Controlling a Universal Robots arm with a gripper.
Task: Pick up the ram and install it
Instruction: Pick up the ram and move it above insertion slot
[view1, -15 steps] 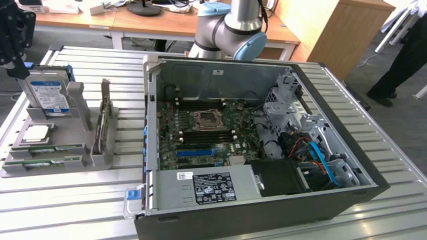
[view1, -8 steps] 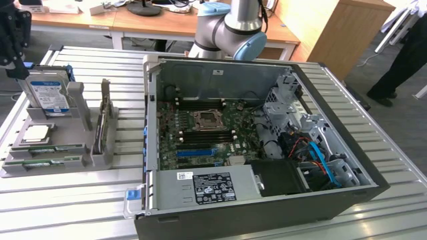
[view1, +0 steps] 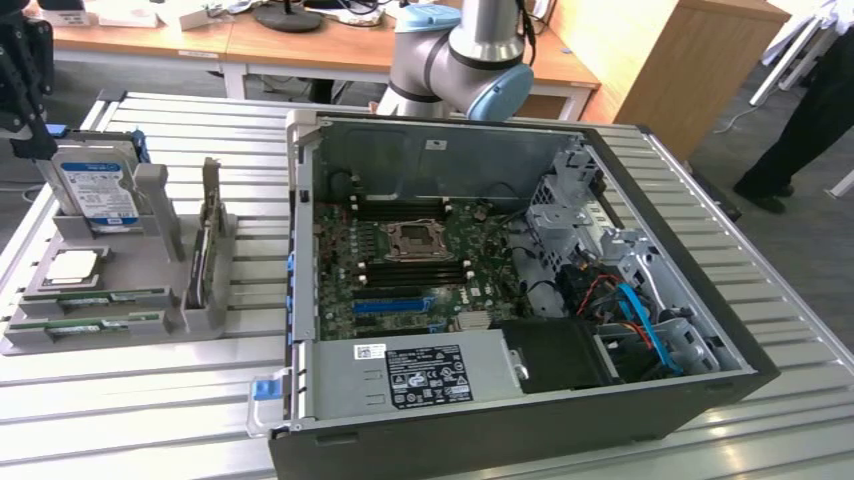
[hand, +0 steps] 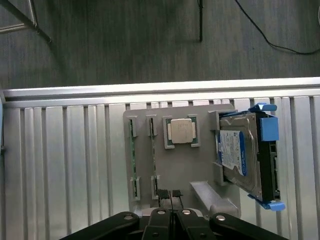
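At the exterior view's far left the hand (view1: 27, 135) hangs high over the tabletop (view1: 134, 400), behind the grey tray (view1: 214, 300). In the wrist view its fingers (hand: 171, 194) are clenched tip to tip on nothing.

On the tray, from its far end to its near end, are the drive (view1: 96, 190), the CPU (view1: 74, 267) and the ram (view1: 131, 296), which is two green sticks standing on edge in side-by-side slots. A dark card (view1: 207, 240) stands upright at the tray's right side.

So the ram lies below the hand and well apart from it, towards the tray's near end. Its long axis runs from the exterior view's left to its right. In the wrist view the sticks (hand: 132, 150) run parallel to the seam between the fingers. Opened, the fingers would likely span a stick's thin faces, but the hand sits off to one side of both slots.

Further right, the open case (view1: 747, 340) shows its board (view1: 414, 255). A person (view1: 814, 110) stands at the far right.
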